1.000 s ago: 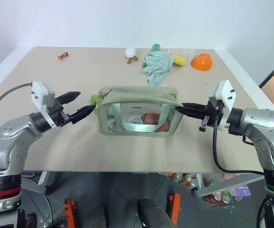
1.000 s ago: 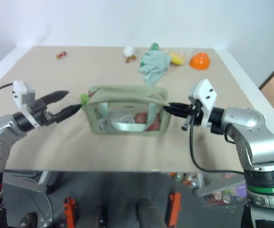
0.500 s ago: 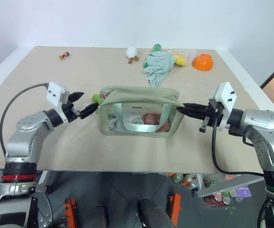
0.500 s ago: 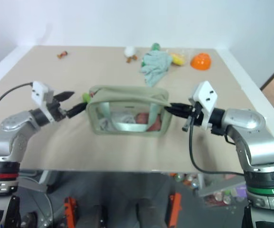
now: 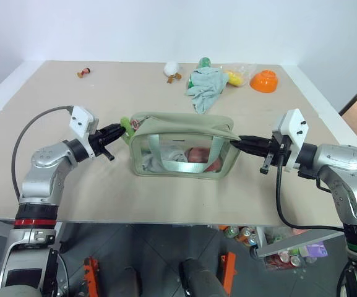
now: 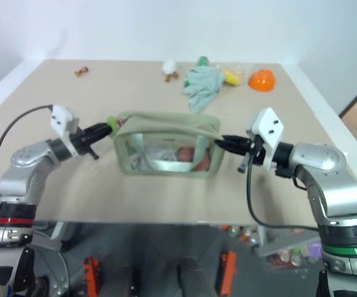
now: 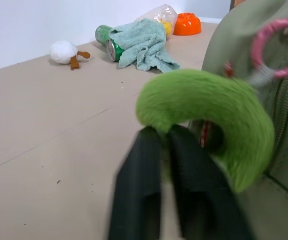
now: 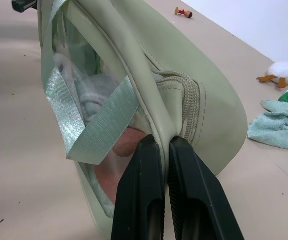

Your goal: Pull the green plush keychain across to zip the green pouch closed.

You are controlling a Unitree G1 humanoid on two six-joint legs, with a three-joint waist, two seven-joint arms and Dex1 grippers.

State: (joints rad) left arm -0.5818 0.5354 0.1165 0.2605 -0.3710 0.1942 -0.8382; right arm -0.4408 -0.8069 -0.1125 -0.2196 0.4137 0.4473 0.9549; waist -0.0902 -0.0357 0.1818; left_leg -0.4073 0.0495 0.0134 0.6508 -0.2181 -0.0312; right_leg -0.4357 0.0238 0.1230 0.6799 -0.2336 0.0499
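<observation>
The green pouch [image 5: 179, 125] stands mid-table, its clear side panel showing items inside. At the pouch's left end hangs the green plush keychain [image 5: 125, 127], a fuzzy lime ring [image 7: 208, 107] next to a pink ring [image 7: 276, 47] on the zipper. My left gripper [image 5: 117, 130] is shut on the lower edge of the plush ring, with its fingertips [image 7: 148, 150] pinching the fuzz. At the right end, my right gripper [image 5: 241, 142] is shut on the pouch's end seam [image 8: 176, 107] just below the zipper.
At the far side of the table [image 5: 104, 185] lie a mint cloth [image 5: 204, 86] over a green can [image 5: 203, 62], an orange bowl [image 5: 264, 80], a white plush duck [image 5: 171, 68] and a small toy [image 5: 83, 73].
My left gripper has moved right to the pouch's left end and closed from open onto the plush keychain. The right gripper and the pouch have stayed put.
</observation>
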